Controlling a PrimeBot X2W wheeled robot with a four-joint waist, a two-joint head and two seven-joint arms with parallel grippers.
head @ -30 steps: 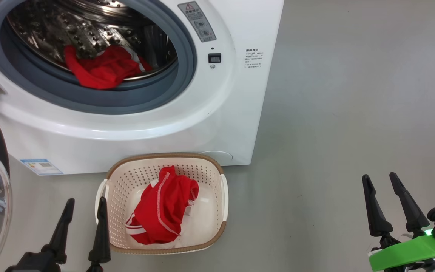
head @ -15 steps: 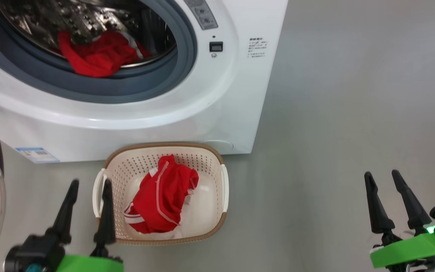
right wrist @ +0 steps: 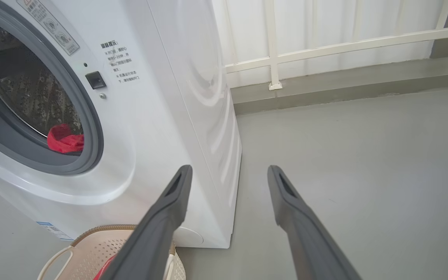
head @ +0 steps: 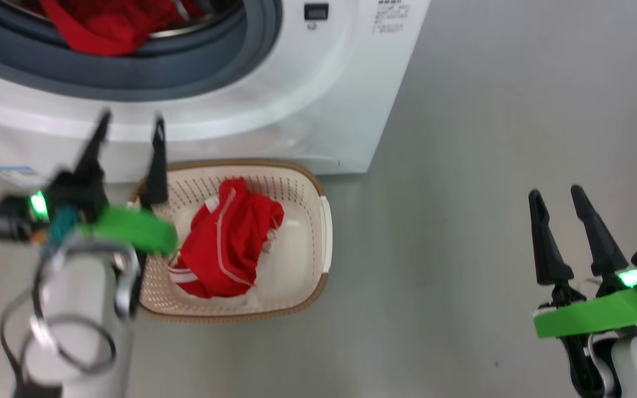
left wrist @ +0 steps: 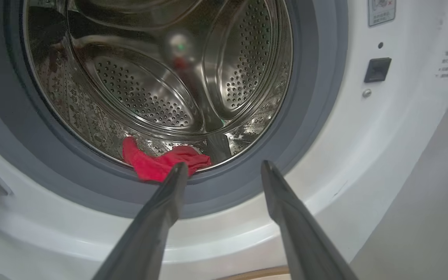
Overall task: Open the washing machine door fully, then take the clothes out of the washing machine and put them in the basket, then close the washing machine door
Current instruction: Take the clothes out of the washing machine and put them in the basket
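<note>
Red is showing in two places from the head view, Inspector. How far along is the job standing?

Partly done, in my judgement. One red garment (head: 224, 237) is lying in the basket (head: 296, 265), which is sitting on the floor (head: 490, 138) against the foot of the washing machine (head: 296, 110). A second red garment (head: 103, 25) is lying at the front lip of the drum, so unloading is waiting, and closing the washing machine door after it. The mouth is standing uncovered, so I am taking the opening step as done. The left gripper (head: 130, 117) is hanging near the basket's left rim, blurred, fingers spread and carrying nothing. The right gripper (head: 554, 190) is standing well apart over bare floor, also spread wide and empty.

And the left wrist view?

Its fingers are pointing into the steel drum (left wrist: 150, 89), ringed by the grey gasket (left wrist: 309, 116). The second red garment is resting at the drum's lower front edge. One fingertip is overlapping it in the picture, but I am judging them apart.

The right wrist view?

It is looking past the machine's right side. The floor is showing grey and smooth, running back to a low kerb and a white railing (right wrist: 270, 42).
</note>
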